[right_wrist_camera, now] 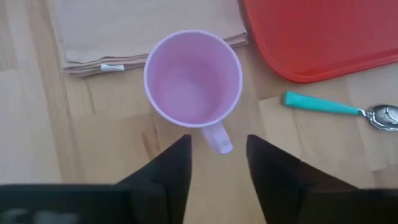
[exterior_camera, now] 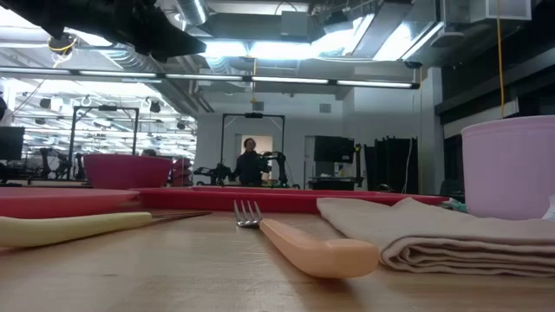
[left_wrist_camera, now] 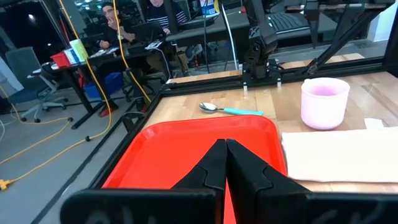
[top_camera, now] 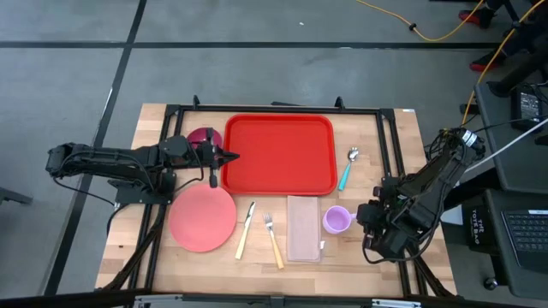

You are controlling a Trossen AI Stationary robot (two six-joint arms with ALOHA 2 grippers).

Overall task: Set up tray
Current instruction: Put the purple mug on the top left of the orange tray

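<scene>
The red tray (top_camera: pixel 278 154) lies flat at the middle of the table's far half. My left gripper (top_camera: pixel 229 156) is shut and hovers over the tray's left rim (left_wrist_camera: pixel 186 143), touching nothing. A lilac cup (right_wrist_camera: pixel 193 78) stands upright on the wood near the tray's near right corner. My right gripper (right_wrist_camera: pixel 217 158) is open and points steeply down. Its fingers are still well above the cup and its small handle (right_wrist_camera: pixel 219 138).
A magenta bowl (top_camera: pixel 204 137) stands left of the tray. A pink plate (top_camera: pixel 203 218), a knife (top_camera: pixel 246 229), a fork (top_camera: pixel 272 239) and a folded napkin (top_camera: pixel 303 227) lie along the near side. A teal-handled spoon (top_camera: pixel 348 168) lies right of the tray.
</scene>
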